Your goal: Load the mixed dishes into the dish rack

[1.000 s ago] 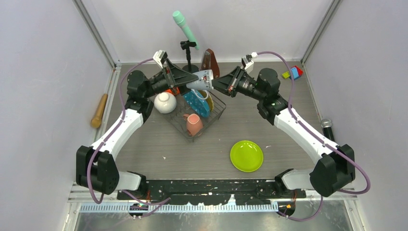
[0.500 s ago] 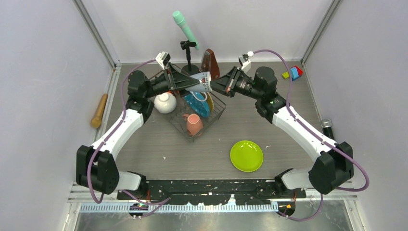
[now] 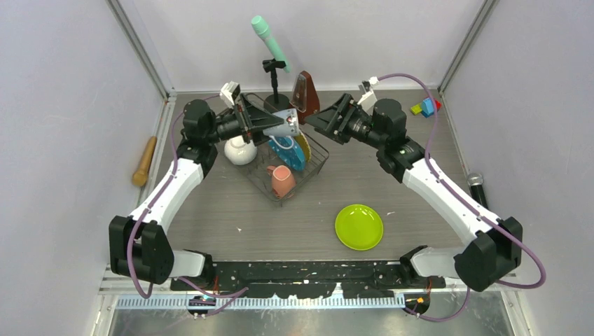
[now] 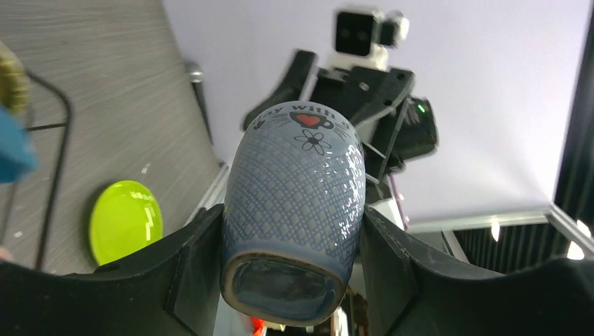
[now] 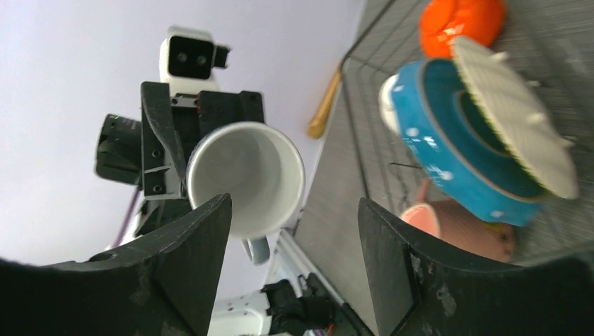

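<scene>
Small grey mug (image 4: 294, 210) was pinched by left pincer (image 4: 293, 241) above the dish rack (image 3: 306, 178), right pincer (image 5: 293, 206) spread just off its mouth: mid-air handover, judged; next, lowering it into a free slot.

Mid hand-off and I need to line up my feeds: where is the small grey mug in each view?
Top external: upper middle, small grey mug over the dish rack, in the left gripper.
Left wrist: centre, base toward the camera, clamped between the fingers.
Right wrist: left of centre, open mouth facing the camera.
Shared landmark: blue white-dotted scalloped plate, standing in the rack.
</scene>
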